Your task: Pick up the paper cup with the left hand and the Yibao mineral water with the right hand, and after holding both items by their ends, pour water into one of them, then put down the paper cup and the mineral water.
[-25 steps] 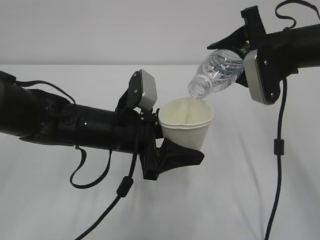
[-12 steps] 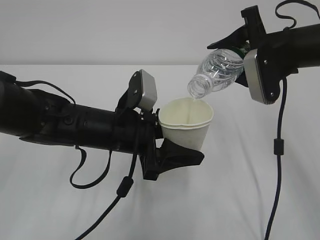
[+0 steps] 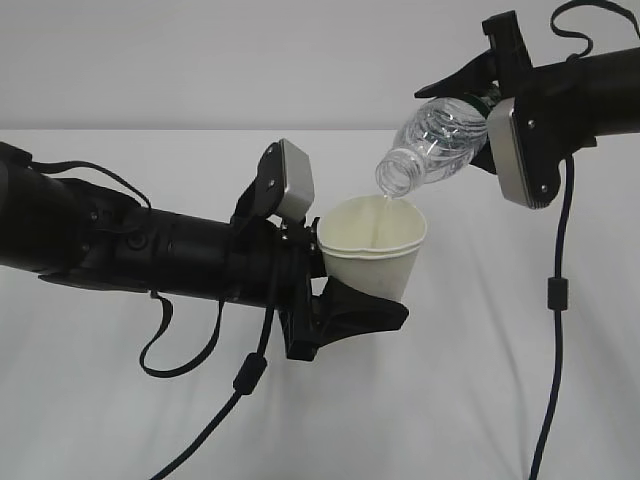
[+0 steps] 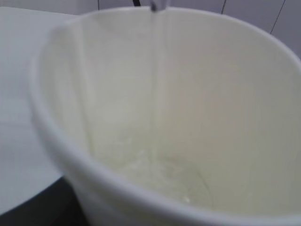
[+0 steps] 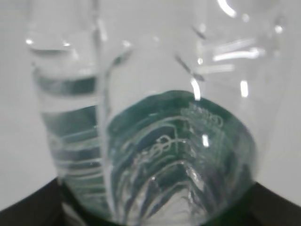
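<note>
My left hand (image 3: 345, 300) grips the thin, crushable paper cup (image 3: 372, 243) by its base; my right hand (image 3: 492, 95) clamps the slick Yibao mineral water (image 3: 430, 145) by its bottom end, pouring.

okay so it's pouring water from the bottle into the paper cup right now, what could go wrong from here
1. The thin stream from the Yibao mineral water lands near the paper cup's far rim; a small drift of either arm could send water onto the table.
2. The left end effector holds the cup low, by its base, in mid-air. As water collects inside, the soft cup might tilt or slip.
3. The right end effector grips only the bottle's end, so the bottle could twist.
</note>
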`<act>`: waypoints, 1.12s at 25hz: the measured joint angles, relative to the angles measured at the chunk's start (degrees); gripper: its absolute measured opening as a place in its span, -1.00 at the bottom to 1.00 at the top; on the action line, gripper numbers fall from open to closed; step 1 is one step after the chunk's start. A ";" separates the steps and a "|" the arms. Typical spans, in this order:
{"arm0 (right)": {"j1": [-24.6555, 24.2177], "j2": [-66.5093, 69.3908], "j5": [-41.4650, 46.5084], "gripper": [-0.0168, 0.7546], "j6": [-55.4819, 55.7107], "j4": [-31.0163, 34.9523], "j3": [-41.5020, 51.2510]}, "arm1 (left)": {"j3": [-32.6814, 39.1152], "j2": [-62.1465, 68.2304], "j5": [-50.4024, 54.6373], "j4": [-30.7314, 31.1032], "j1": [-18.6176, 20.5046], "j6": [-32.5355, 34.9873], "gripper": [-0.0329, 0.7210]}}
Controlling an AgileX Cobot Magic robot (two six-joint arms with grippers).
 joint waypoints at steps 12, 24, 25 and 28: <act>0.00 0.00 0.00 0.24 0.00 0.00 0.00 | 0.00 0.00 0.00 0.00 0.00 0.00 0.30; 0.00 0.00 -0.12 0.24 0.00 0.00 0.00 | 0.00 0.00 0.24 0.04 0.00 0.00 0.30; 0.00 0.00 -0.12 0.24 0.00 0.00 0.00 | 0.00 0.00 0.37 0.04 0.00 0.00 0.30; 0.00 0.00 -0.12 0.24 0.00 0.00 0.00 | 0.00 0.00 0.49 0.04 0.00 0.00 0.30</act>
